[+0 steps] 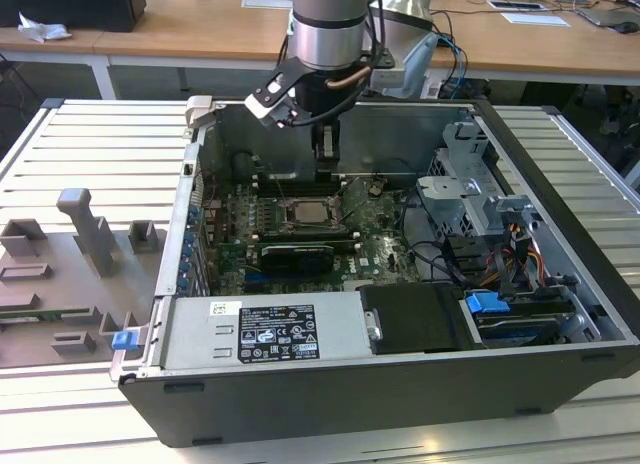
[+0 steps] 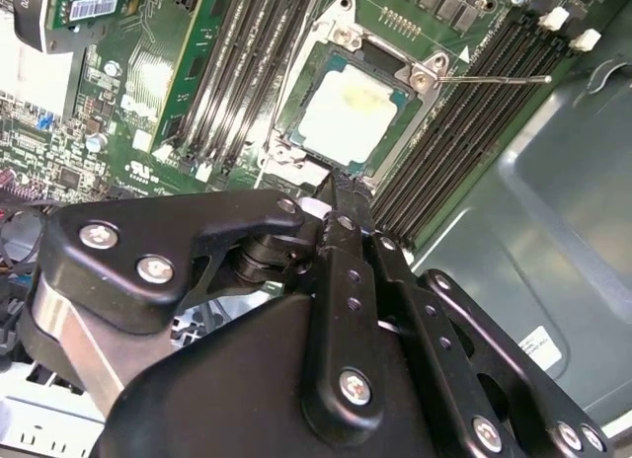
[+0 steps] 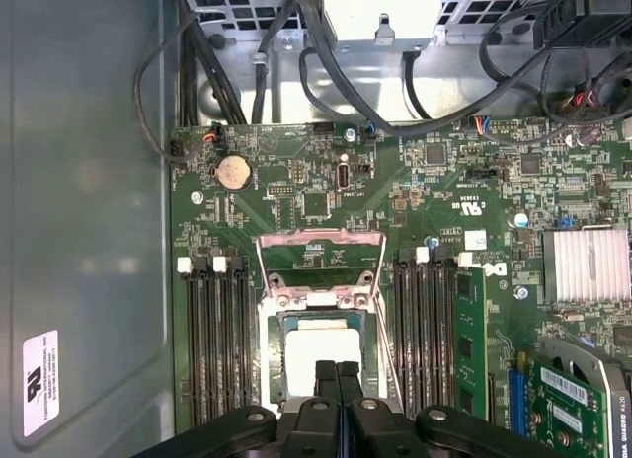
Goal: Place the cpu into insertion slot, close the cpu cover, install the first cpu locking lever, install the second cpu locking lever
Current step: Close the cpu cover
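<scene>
- Fixtures of grey moulded plastic (image 1: pixel 90 234) lie at the exterior view's left on the slatted metal table (image 1: pixel 60 144), well apart from the work.
- The open dark computer case (image 1: pixel 330 414) lies on its side, with the green motherboard (image 3: pixel 434 191) flat inside.
- The silver-and-black robot arm (image 1: pixel 328 24) comes straight down from the far side into the case. Its black gripper (image 1: pixel 325 176) points at the board with fingers pressed together, holding nothing.
- The pale silver square cpu (image 1: pixel 306 212) sits flat in the dark silver-rimmed insertion slot (image 3: pixel 279 364), between the long memory slots.
- In both wrist views the gripper tip (image 3: pixel 338 369) (image 2: pixel 341 187) hangs at the chip's (image 3: pixel 318 351) (image 2: pixel 351 113) edge. Whether it touches is unclear, and the gripper's body hides that side of the socket.
- The thin silvery cpu cover (image 3: pixel 321 239) is tilted up, open, beside the socket.
- A thin wire lever (image 2: pixel 494 79) juts free over the memory slots.
- A grey metal drive cage (image 1: pixel 470 184) stands at the exterior view's right.
</scene>
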Robot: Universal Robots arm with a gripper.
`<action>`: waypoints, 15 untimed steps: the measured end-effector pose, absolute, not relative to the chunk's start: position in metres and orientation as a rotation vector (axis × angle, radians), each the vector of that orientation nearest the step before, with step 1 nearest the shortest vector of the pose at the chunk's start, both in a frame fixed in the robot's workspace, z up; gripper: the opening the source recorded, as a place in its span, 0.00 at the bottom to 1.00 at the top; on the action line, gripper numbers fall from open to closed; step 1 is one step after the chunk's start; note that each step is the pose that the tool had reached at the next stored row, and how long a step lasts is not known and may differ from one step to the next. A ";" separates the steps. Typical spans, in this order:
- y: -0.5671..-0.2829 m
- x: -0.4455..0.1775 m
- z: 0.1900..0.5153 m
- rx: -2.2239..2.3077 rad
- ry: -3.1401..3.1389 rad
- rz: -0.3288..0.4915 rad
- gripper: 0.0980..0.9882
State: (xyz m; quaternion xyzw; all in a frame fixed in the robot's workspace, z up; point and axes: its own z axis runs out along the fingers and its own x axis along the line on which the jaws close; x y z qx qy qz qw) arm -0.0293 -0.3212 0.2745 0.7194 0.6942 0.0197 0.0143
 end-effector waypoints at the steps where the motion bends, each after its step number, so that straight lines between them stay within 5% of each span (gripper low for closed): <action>1: -0.321 -0.029 0.274 2.240 2.161 0.061 0.01; 15: -0.321 -0.019 0.274 2.240 2.161 0.061 0.01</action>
